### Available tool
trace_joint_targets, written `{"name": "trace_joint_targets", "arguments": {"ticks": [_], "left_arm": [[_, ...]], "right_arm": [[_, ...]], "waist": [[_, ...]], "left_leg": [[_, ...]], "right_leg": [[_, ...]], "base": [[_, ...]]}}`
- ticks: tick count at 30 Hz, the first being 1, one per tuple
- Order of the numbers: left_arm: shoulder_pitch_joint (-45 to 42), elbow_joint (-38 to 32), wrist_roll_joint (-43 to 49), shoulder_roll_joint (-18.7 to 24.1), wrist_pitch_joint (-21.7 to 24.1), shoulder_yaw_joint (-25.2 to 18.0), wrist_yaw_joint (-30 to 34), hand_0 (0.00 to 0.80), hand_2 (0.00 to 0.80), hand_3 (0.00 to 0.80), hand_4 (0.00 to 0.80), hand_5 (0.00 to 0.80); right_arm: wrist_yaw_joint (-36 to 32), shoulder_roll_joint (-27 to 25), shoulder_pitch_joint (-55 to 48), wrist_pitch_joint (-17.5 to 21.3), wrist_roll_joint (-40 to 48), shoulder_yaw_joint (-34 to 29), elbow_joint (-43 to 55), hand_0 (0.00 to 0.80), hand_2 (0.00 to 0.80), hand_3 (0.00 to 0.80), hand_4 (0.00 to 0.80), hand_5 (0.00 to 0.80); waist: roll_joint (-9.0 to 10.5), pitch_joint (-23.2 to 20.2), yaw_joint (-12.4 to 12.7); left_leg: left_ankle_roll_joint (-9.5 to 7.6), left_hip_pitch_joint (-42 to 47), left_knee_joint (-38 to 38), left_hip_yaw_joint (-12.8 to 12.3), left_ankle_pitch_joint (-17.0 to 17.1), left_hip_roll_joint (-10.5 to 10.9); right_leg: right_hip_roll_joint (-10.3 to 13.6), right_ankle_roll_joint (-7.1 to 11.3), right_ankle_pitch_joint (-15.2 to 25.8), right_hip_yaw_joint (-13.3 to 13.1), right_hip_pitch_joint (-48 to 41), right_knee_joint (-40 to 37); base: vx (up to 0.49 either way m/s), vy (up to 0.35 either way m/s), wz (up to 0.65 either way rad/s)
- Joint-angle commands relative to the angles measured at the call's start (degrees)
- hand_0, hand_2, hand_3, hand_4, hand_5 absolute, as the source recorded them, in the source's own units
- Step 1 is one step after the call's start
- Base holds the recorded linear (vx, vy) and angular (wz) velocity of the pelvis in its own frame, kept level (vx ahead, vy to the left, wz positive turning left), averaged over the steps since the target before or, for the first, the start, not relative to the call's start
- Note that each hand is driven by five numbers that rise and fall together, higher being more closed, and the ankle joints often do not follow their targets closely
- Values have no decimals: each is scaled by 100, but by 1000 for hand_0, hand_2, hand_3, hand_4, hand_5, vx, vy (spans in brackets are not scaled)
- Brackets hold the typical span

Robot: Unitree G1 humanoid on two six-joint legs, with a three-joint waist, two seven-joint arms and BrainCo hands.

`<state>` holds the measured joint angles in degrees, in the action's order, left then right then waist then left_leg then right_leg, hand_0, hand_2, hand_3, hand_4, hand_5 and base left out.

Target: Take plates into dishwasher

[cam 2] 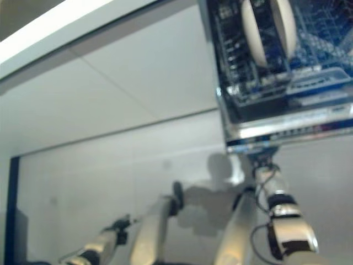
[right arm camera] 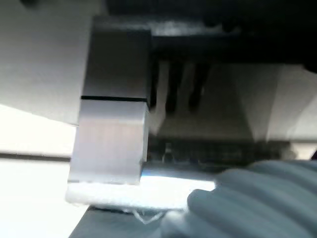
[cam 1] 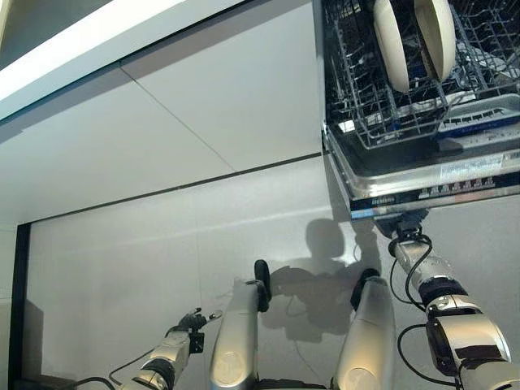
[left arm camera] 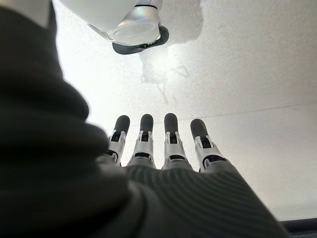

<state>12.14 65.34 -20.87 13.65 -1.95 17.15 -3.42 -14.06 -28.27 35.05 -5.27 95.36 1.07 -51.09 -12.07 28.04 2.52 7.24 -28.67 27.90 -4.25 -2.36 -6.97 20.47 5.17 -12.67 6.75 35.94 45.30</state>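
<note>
Two cream plates (cam 1: 392,42) stand upright in the wire rack (cam 1: 357,101) of the open dishwasher at the upper right. The dishwasher door (cam 1: 426,185) hangs open with its control strip facing me. My right hand (cam 1: 406,224) reaches up under the door's front edge, which also shows in the right wrist view (right arm camera: 114,134); the door hides its fingers. My left hand (cam 1: 191,321) hangs low at the lower left, away from the dishwasher, and holds nothing. In the left wrist view its fingers (left arm camera: 171,144) are straight over the floor.
White cabinet fronts (cam 1: 203,106) run to the left of the dishwasher, under a pale countertop edge (cam 1: 81,49). Grey floor (cam 1: 122,260) lies below them. A dark vertical strip (cam 1: 18,301) stands at the far left.
</note>
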Motion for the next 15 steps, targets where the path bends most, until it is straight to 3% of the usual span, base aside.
{"name": "trace_joint_targets", "arguments": {"ticks": [1, 15], "left_arm": [[-34, -195, 172, 491, -89, 147, 48, 0, 0, 0, 0, 0], [-65, -147, 270, 736, -86, 177, 127, 0, 0, 0, 0, 0]], "right_arm": [[-1291, 46, 2513, 280, 192, 161, 1711, 0, 0, 0, 0, 0], [-1187, -62, 2895, 528, -25, 422, 1727, 0, 0, 0, 0, 0]], "waist": [[206, -278, 296], [442, -300, 478]], "left_leg": [[-505, 79, 343, -250, -220, 341], [-507, 320, 437, -203, -236, 225]], "right_leg": [[-147, -285, -26, 349, -630, -18], [-111, -253, 50, 530, -1137, -153]], "base": [[21, -52, 8], [16, -23, 9]]}}
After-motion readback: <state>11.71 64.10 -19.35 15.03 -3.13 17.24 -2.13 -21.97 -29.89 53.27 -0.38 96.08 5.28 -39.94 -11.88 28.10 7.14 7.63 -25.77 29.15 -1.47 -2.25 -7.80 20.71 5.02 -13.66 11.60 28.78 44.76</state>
